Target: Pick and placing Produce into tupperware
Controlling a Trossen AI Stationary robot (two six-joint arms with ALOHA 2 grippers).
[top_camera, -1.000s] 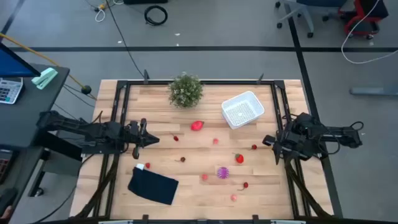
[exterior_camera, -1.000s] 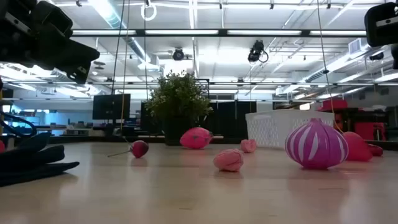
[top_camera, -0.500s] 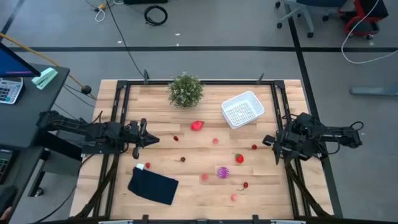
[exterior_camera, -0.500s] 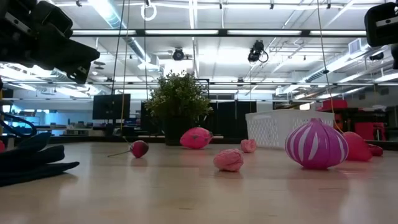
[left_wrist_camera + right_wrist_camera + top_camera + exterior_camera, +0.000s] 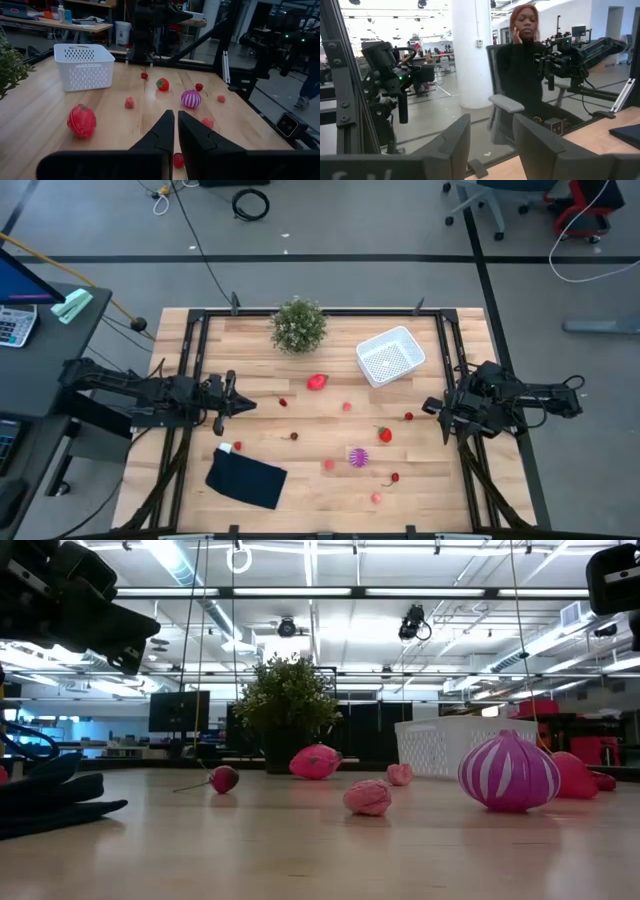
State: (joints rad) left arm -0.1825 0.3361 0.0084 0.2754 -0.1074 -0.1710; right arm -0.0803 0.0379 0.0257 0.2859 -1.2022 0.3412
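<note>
Nothing has moved. Left gripper (image 5: 243,404), at nine o'clock, pressed together; right gripper (image 5: 432,407), three o'clock, spread, empty. The produce (image 5: 317,382) looks light, firm, roll-prone: pinch across middles for the tupperware (image 5: 406,337).

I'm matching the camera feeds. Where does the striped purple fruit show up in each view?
High view: purple fruit, lower middle of the table.
Low view: purple fruit, right side, in front.
Left wrist view, centre, beyond the shut fingers.
Right wrist view: not in it.
Shared landmark: the white basket.
</note>
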